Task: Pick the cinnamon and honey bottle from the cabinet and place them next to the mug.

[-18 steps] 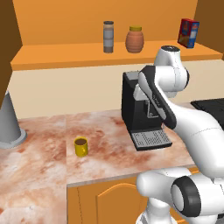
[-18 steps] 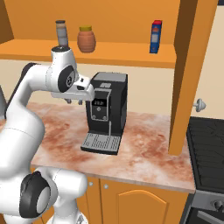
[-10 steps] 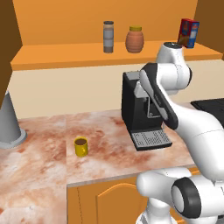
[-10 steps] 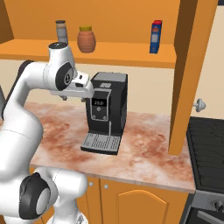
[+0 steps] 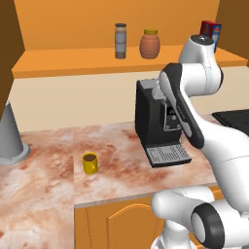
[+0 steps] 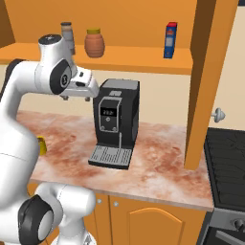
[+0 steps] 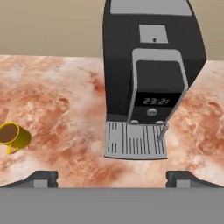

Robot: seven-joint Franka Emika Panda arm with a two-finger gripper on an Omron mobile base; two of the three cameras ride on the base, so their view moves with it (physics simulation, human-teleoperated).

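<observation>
The cinnamon (image 5: 120, 41) (image 6: 67, 36) and the honey bottle (image 5: 150, 44) (image 6: 94, 43) stand side by side on the open shelf of the cabinet (image 5: 73, 62) (image 6: 143, 58). The yellow mug (image 5: 90, 163) (image 7: 13, 136) sits on the marble counter, left of the black coffee machine (image 5: 155, 121). My gripper (image 6: 76, 98) (image 7: 111, 178) hangs below the shelf, above the counter and in front of the coffee machine. It points down, open and empty, with its fingertips (image 7: 41, 177) far apart. Shaker and jar are above it.
A red and blue box (image 5: 210, 30) (image 6: 171, 40) stands at the shelf's right end. A grey cone-shaped base (image 5: 9, 141) sits at the counter's far left. A brown cabinet side panel (image 6: 206, 81) and the stove (image 6: 227, 158) bound the counter on the right.
The gripper's fingers are still wide open. The hand has risen a little toward the shelf and shifted slightly left in the right base view.
</observation>
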